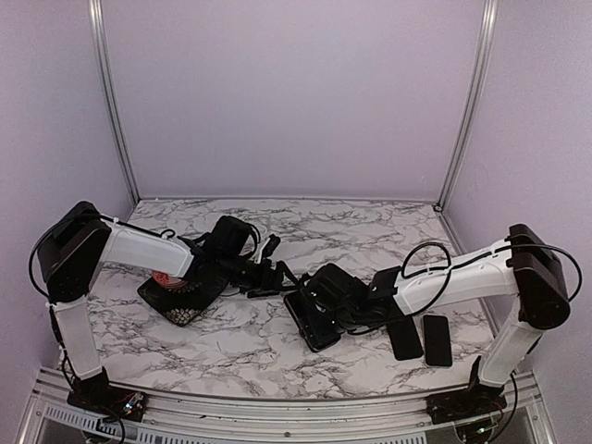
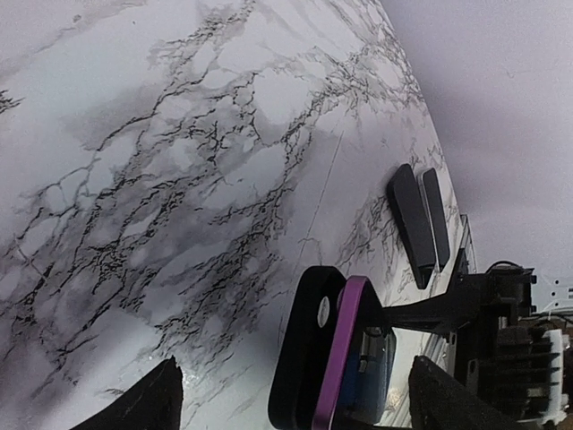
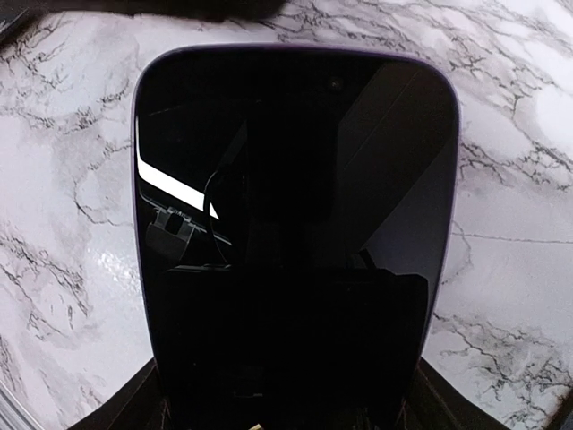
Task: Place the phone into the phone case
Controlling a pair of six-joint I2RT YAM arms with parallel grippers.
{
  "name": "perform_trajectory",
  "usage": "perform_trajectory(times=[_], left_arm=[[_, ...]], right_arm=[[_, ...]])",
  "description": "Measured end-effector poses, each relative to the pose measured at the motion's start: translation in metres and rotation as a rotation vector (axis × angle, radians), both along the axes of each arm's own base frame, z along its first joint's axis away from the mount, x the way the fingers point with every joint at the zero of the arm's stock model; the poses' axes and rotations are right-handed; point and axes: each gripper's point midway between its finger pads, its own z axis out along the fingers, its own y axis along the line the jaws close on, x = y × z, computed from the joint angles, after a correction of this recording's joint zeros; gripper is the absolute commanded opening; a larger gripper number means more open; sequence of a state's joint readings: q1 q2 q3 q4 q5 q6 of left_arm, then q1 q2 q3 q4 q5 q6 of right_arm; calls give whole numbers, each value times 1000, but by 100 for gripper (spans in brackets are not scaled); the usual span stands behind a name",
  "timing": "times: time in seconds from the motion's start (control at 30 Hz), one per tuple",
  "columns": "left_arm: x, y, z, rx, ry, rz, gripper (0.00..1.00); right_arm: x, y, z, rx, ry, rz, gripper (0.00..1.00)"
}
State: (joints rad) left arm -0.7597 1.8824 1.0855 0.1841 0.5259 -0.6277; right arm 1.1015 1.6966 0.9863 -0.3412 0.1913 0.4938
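Right gripper clamped the one phone across its width, tilted up, long axis crosswise to the left gripper, which gaped empty just beside it, nearer the single black phone case against the phone's back. Two dark slabs lay side by side, rightward.

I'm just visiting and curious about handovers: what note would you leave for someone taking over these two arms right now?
Left gripper: jaws open, empty.
Right gripper: jaws closed on the purple-rimmed phone.
Black case: against the phone's back, camera hole showing; purple rim exposed, so it looks unseated.
Two dark slabs lie flat by the right arm.
Done: phone gripped, case against it.
Left: press phone fully into case.
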Motion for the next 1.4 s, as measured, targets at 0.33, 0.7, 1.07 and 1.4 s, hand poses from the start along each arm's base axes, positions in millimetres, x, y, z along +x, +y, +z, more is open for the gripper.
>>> perform_trajectory(times=[0.33, 0.7, 1.07, 1.4], left_arm=[[-15, -19, 12, -63, -8, -67, 47], [-20, -33, 44, -146, -71, -136, 0], [-36, -26, 45, 60, -299, -226, 0], [-108, -3, 189, -77, -771, -455, 0]], right_arm=[[11, 7, 32, 82, -105, 14, 21], [17, 5, 36, 66, -148, 12, 48], [11, -6, 97, 162, -285, 101, 99], [-46, -6, 190, 458, -448, 545, 98]])
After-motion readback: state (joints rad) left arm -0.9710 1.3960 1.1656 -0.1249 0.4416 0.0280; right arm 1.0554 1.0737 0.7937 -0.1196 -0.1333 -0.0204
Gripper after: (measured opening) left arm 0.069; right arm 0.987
